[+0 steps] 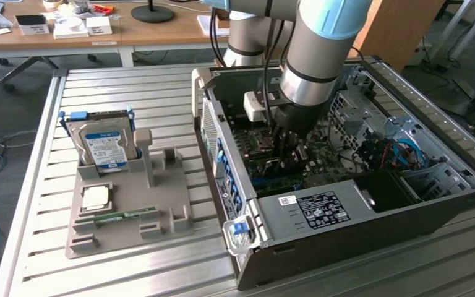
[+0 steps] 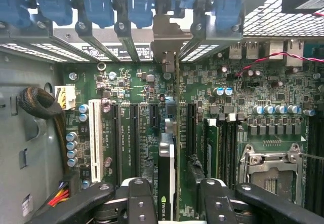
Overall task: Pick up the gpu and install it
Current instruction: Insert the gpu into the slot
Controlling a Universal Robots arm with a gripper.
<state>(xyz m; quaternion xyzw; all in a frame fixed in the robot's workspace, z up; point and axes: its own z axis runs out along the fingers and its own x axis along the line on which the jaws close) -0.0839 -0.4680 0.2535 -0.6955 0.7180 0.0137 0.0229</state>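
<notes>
One gpu (image 2: 167,178) sits edge-on, between the tool's part-open fingers, long axis running along the motherboard (image 2: 228,117) slots toward its bracket.

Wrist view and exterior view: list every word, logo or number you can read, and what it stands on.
Only one word reads clearly.
Logo mark, "NVIDIA": edge of the thin dark graphics card between the gripper fingers.
White print, too small: green motherboard.
Blurred: blue-white label on the silver hard drive.
Blurred: black sticker on the grey metal drive cage.
</notes>
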